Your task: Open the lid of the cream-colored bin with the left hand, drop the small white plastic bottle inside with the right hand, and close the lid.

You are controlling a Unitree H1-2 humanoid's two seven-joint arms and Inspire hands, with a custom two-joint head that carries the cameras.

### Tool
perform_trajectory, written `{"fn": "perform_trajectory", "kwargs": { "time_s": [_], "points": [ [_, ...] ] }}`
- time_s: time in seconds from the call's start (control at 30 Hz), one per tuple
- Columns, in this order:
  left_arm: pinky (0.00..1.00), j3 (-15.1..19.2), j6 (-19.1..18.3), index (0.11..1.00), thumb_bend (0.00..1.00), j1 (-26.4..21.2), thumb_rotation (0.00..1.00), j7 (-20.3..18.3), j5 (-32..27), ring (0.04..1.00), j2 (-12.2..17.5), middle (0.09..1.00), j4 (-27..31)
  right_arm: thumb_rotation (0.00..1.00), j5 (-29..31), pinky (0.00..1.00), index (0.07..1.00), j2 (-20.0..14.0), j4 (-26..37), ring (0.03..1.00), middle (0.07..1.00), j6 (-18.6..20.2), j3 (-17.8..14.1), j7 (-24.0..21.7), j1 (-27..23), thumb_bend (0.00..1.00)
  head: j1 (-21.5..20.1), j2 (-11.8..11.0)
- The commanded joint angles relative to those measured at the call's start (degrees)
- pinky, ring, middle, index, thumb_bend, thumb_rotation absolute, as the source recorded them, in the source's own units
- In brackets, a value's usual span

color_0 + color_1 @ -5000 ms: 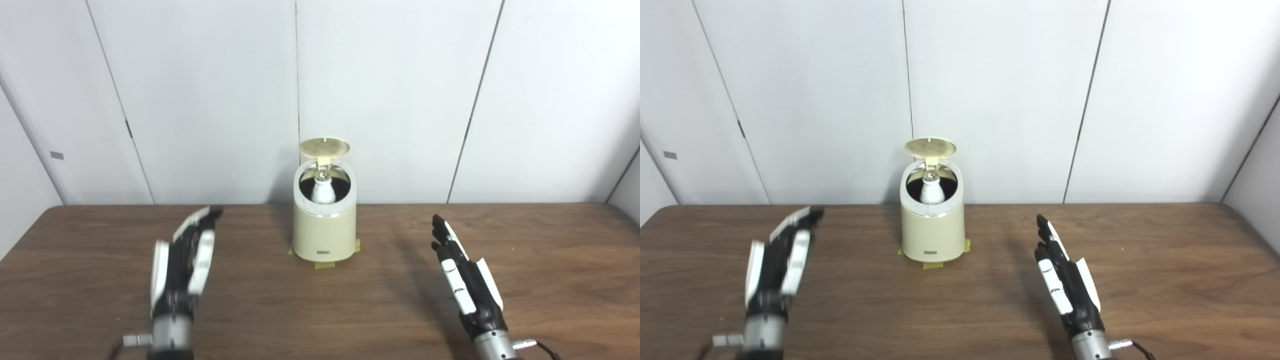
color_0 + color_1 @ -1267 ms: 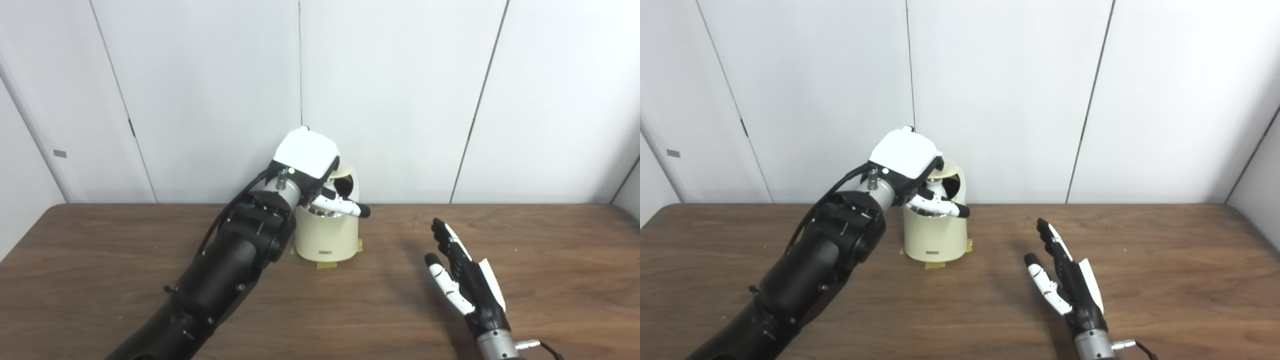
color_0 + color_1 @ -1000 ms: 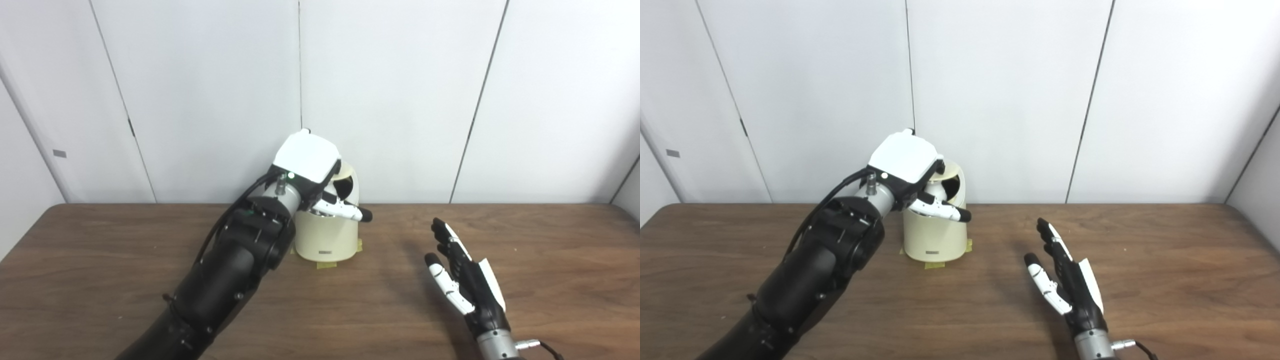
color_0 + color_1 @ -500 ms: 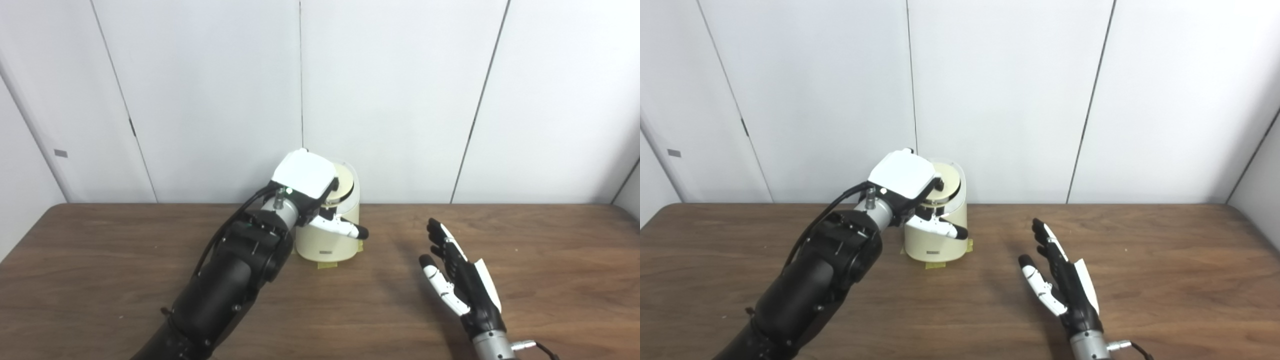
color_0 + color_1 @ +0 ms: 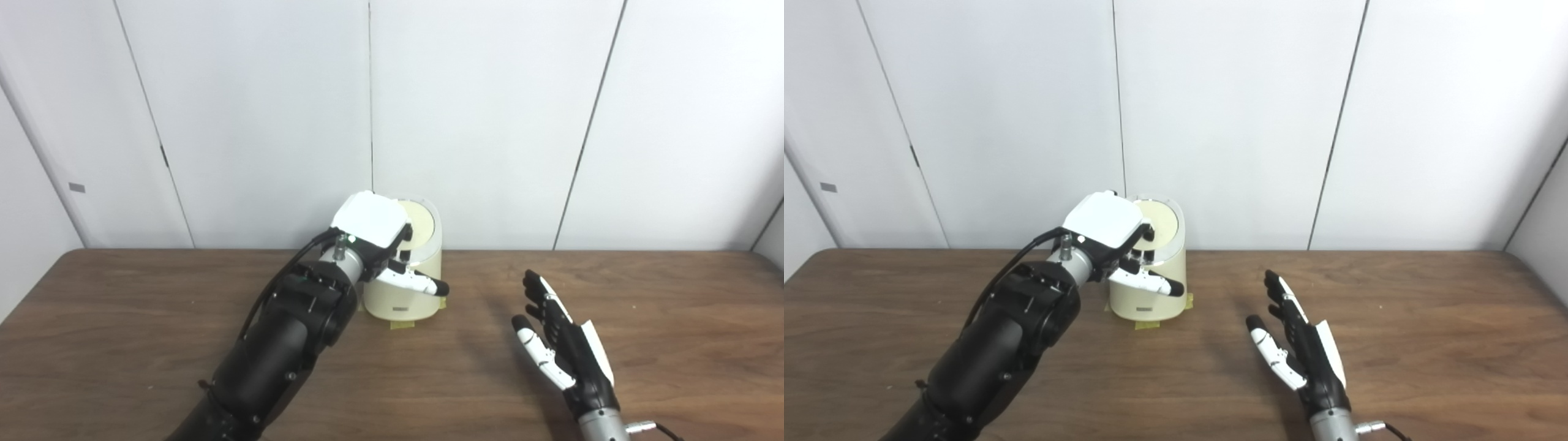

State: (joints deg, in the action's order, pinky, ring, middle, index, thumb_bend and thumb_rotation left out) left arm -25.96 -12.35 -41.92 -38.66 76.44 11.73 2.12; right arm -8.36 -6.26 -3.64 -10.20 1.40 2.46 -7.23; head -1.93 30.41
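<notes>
- Bin (image 5: pixel 401 294) stood at the back of the surface (image 5: pixel 122 343), taped at its base; lid (image 5: pixel 421 220) lay flat on top, apparently shut. The bottle was not visible, presumably inside.
- Left hand (image 5: pixel 383 245) rested over the lid's left edge, holding nothing; thumb stretched across the bin's front, fingers hidden, so their spread cannot be told.
- Right hand (image 5: pixel 1301 355) lay empty near the bin's right, fingers (image 5: pixel 1277 294) apart.
- Risk: an unlatched lid could spring up, or a hooked thumb could tug the bin on withdrawal.
</notes>
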Motion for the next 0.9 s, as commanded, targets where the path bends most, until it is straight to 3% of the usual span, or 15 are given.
{"fn": "perform_trajectory", "kwargs": {
  "time_s": [0.0, 0.43, 0.5, 0.57, 0.63, 0.73, 0.87],
  "points": [
    [1.0, 0.6, -0.5, 0.779, 0.94, -1.5, 1.0, 0.7, 0.1, 0.911, 0.4, 0.813, -1.4, 0.62, 0.7, 0.91, 0.936, 0.6, 1.0, 0.941, 0.94, -1.4, -0.2, 0.0, -0.5, 0.15, -0.1, 0.1],
    [1.0, 1.2, 0.0, 0.782, 0.93, -1.7, 1.0, 2.9, -1.9, 0.915, 0.5, 0.818, -1.9, 0.61, 0.5, 0.91, 0.94, 0.9, 1.3, 0.946, 0.94, -0.4, -0.3, 0.1, -0.8, 0.17, -0.2, -0.1],
    [1.0, 4.4, 0.3, 0.757, 0.9, -1.1, 0.98, 7.6, -7.5, 0.882, -0.8, 0.789, -1.8, 0.6, 0.4, 0.9, 0.934, 1.0, 0.9, 0.94, 0.934, -1.0, -0.4, 0.4, -0.9, 0.17, -0.1, -0.2],
    [0.98, 7.8, 1.4, 0.728, 0.8, -0.6, 0.93, 13.1, -13.4, 0.823, -1.9, 0.735, -2.0, 0.6, -0.5, 0.88, 0.926, 0.9, 0.6, 0.93, 0.927, -1.3, -0.3, 0.8, -1.0, 0.16, 0.1, -0.2],
    [0.96, 10.9, 3.2, 0.742, 0.72, -0.5, 0.9, 18.8, -18.3, 0.793, -2.9, 0.745, -2.8, 0.58, -0.3, 0.89, 0.924, 0.9, 0.4, 0.932, 0.927, -1.5, -0.4, 0.8, -1.0, 0.15, 0.2, -0.3],
    [0.94, 13.0, 5.6, 0.761, 0.65, -1.1, 0.86, 25.0, -22.5, 0.785, -3.1, 0.77, -3.6, 0.56, 0.2, 0.89, 0.924, 1.1, 0.2, 0.933, 0.928, -1.7, -0.5, 0.7, -1.0, 0.15, 0.2, -0.4],
    [0.87, 13.9, 7.5, 0.745, 0.64, -2.3, 0.83, 29.6, -25.2, 0.773, -2.2, 0.764, -4.0, 0.6, -0.4, 0.9, 0.922, 1.1, 0.2, 0.93, 0.925, -1.3, -0.3, 0.9, -1.1, 0.16, 0.2, -0.5]
  ]
}}
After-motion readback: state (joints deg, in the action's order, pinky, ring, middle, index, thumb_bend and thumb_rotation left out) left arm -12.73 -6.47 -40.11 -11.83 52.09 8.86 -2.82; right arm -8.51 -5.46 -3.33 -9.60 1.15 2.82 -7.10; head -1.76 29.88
